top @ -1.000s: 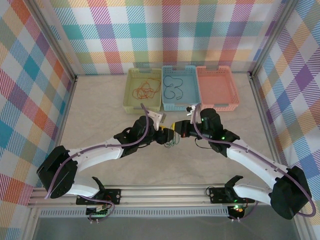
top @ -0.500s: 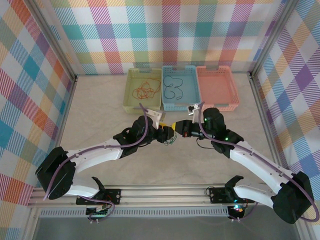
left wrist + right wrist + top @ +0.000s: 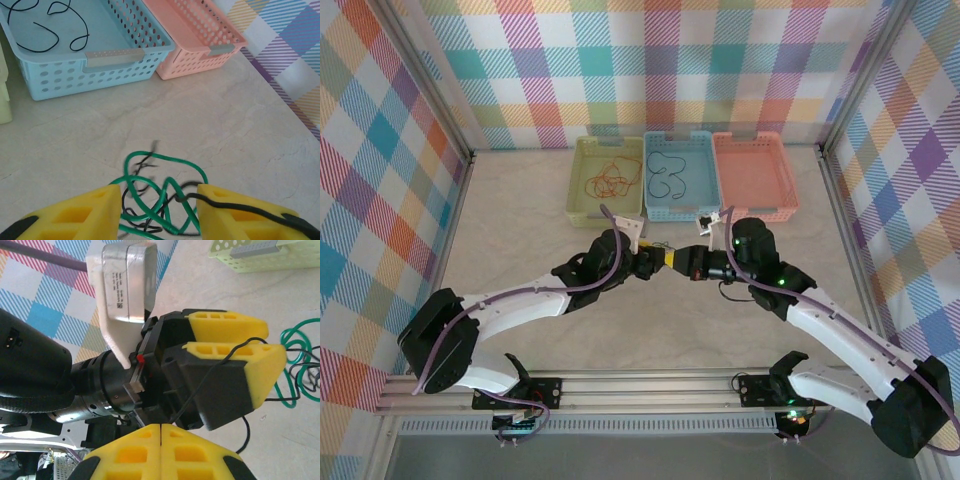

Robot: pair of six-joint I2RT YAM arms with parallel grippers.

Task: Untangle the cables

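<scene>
Green-and-black cable tangle (image 3: 161, 200) in the air, over mid-table, near blue basket (image 3: 115, 56). Loops fan away from left hand (image 3: 656, 262); no clear long axis. Left hand open, fingers straddling tangle. Left wrist view: black cable (image 3: 220, 203) draped across its right finger. Right wrist view: right hand (image 3: 161, 430) pads pressed together; whether cable is pinched, cannot tell.

Both arms stretch in over the table (image 3: 520, 240), left gripper (image 3: 658, 262) and right gripper (image 3: 682, 264) nose to nose. Behind them three baskets sit side by side: orange cable (image 3: 605, 183) in the yellow basket (image 3: 577, 180), black cable (image 3: 666, 172) in the blue basket (image 3: 651, 205), pink basket (image 3: 753, 175) alongside.
</scene>
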